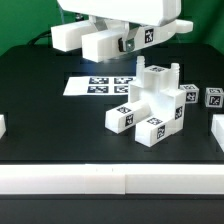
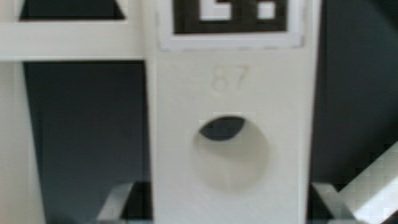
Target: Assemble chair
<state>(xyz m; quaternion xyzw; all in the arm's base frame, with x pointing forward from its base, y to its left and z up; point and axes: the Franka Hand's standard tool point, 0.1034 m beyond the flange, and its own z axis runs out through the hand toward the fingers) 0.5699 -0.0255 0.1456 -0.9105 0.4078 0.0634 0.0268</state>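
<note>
Grip: fingers (image 2: 125, 205) closed on the slab (image 2: 222, 110), one against each long edge; slab hanging under the gripper (image 1: 124, 40), clear of the table (image 1: 40, 110).
Slab, place: aloft at the far side, above the marker board (image 1: 100, 85), well apart from the chair block (image 1: 150, 108).
Reason for the hold, judged: edges pinched, leaving the flat face and its hole (image 2: 222, 128) free for joining.
Chair block, place: on the table, toward the exterior view's right, nearer than the marker board; stepped and upright, probably set there as the base to receive the slab.
Cube (image 1: 213, 97): on the table, near the chair block on the exterior view's right.
Wrist view only: hole, tag (image 2: 231, 15) at one end of the slab, fingers flanking the slab.
Exterior view only: slab's height off the table, chair block, marker board, cube; fingertips hard to make out there.
</note>
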